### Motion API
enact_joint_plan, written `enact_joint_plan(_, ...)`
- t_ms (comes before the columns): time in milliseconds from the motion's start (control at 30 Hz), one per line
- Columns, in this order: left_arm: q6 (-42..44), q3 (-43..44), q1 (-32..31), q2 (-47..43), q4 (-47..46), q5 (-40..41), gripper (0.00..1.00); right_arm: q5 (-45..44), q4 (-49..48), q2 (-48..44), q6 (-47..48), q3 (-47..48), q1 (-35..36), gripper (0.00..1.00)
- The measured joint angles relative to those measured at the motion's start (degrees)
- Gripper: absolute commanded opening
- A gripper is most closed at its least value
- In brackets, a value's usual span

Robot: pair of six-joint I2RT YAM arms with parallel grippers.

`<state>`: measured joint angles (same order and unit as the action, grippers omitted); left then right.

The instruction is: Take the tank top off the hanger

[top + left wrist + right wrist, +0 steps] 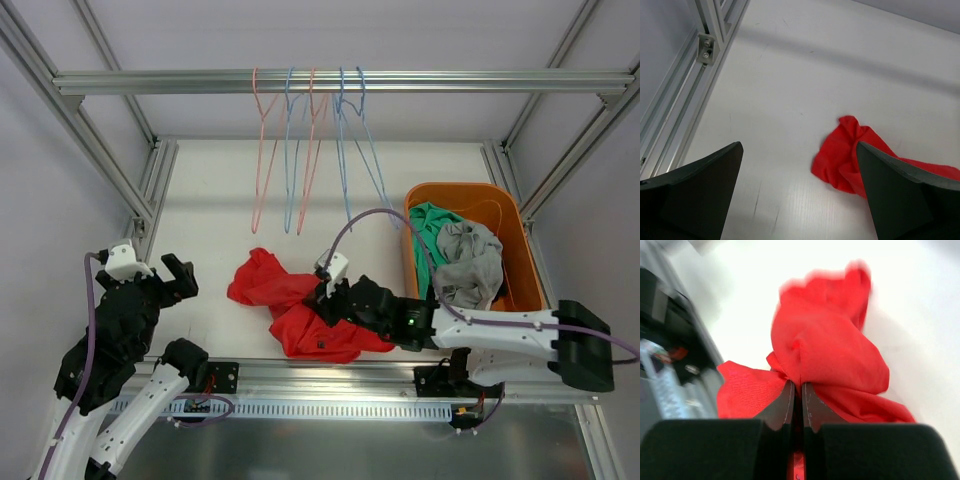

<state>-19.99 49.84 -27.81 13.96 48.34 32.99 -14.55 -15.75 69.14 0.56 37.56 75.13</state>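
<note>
Item: crumpled red fabric tank top [290, 305], lying on the white worktop [210, 200], no hanger showing inside; removal appearing done. Right tool [796, 395] is pinching a fold. Left tool [797, 165] is hanging spread, empty. Thin wire hangers [300, 150] are dangling bare.

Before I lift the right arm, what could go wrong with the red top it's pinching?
1. The right gripper is shut on just a narrow fold of the red tank top; the cloth may slip out on the lift.
2. The arm's purple cable arcs close to the lower ends of the blue hangers and could snag one.
3. The orange basket already holds piled clothes, so the top might drape over its rim.
</note>
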Motion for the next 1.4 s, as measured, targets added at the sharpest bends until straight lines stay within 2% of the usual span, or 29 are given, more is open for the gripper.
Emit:
enact_joint_plan(233, 0.00, -0.46, 0.00, -0.39, -0.44, -1.29, 0.98, 4.24, 1.22, -19.69, 1.92, -0.20, 0.17, 0.00)
enact_joint_plan(433, 0.00, -0.87, 0.00, -1.22, -0.96, -1.29, 0.99, 8.92, 15.08, -28.83, 3.58, 7.87, 0.17, 0.00)
enact_joint_plan(600, 0.00, -0.90, 0.00, -1.25, -1.07, -1.27, 0.99, 7.34, 26.99, -33.27, 5.20, 18.43, 0.26, 0.00)
enact_joint_plan(833, 0.00, -1.05, 0.00, -1.86, -1.11, -1.29, 0.99, 0.11, 40.72, -33.31, 7.96, 37.86, 0.24, 0.00)
enact_joint_plan(1033, 0.00, -1.05, 0.00, -2.12, -1.16, -1.31, 0.99, -10.73, 50.53, -29.42, 13.90, 54.86, 0.26, 0.00)
enact_joint_plan(1200, 0.00, -1.05, 0.00, -2.12, -1.33, -1.44, 0.99, -21.75, 53.35, -22.60, 22.03, 67.25, 0.24, 0.00)
enact_joint_plan(1400, 0.00, -1.05, 0.00, -2.12, -1.38, -1.51, 0.99, -33.86, 54.14, -17.40, 30.69, 72.15, 0.24, 0.00)
